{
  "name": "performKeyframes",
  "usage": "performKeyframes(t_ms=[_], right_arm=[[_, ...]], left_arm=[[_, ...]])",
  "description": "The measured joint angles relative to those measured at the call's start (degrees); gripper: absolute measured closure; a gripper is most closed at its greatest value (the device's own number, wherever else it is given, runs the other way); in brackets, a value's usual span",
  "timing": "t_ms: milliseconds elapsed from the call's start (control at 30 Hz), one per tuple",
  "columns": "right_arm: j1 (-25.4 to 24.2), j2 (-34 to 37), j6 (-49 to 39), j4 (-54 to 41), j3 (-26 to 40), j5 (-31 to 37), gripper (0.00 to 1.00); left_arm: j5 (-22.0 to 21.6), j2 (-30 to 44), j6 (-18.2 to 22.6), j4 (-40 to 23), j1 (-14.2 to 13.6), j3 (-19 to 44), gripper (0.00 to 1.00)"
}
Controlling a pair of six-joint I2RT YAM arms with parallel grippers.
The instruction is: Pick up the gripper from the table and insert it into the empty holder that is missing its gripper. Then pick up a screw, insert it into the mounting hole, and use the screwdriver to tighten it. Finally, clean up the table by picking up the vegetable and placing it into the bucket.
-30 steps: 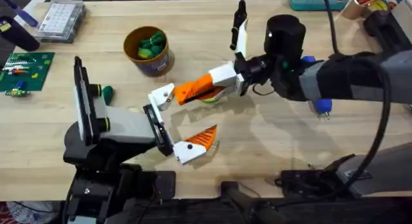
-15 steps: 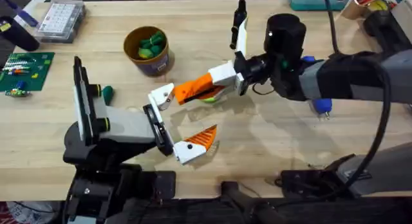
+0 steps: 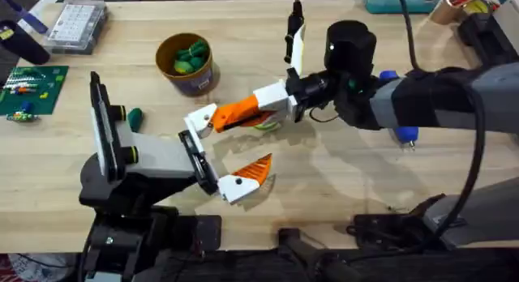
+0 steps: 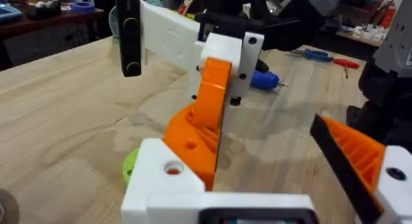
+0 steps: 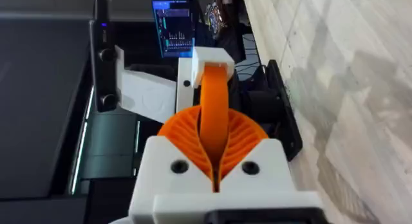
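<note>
Shifted left since a second ago: the orange ribbed wedge-shaped gripper now has its tip touching the small bare white angular holder (image 3: 200,120), where before it sat a little to the right; the right arm carrying it has also moved left. The part hangs above the table, slightly tilted, between holder and right wrist. The right gripper (image 3: 284,100) is clenched on the part, its orange ribbed pads (image 5: 238,130) pressing either side of the orange wedge in the right wrist view. The left gripper (image 3: 217,156) stands apart with nothing between its sides: one side is the bare holder, the other the white bracket bearing an orange finger (image 3: 247,177). In the left wrist view the wedge meets the bracket top near the mounting hole (image 4: 172,167).

Step in hand, by my read: first step, inserting the gripper; not seated yet. The next move likely calls for a fine push along the holder's axis, base aligned with the mount, no sideways drift.

A green vegetable piece (image 3: 263,125) lies by the left arm. The round yellow bucket with a dark blue label band (image 3: 186,65) holds green items, well apart.
</note>
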Motion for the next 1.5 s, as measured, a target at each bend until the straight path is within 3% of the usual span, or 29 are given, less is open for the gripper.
performKeyframes(t_ms=[933,1100,1500], right_arm=[[1.45,4.78,1.04,0.42,4.73,-0.41,0.984],[4.20,5.14,1.07,0.44,5.08,-0.49,0.984],[4.30,5.15,1.04,0.42,5.10,0.31,0.984]], left_arm=[[-2.31,0.01,-0.90,0.28,0.58,0.00,0.012],[-0.81,0.01,-0.88,0.14,0.46,0.00,0.012],[-0.74,0.01,-0.90,0.14,0.46,0.00,0.012]])
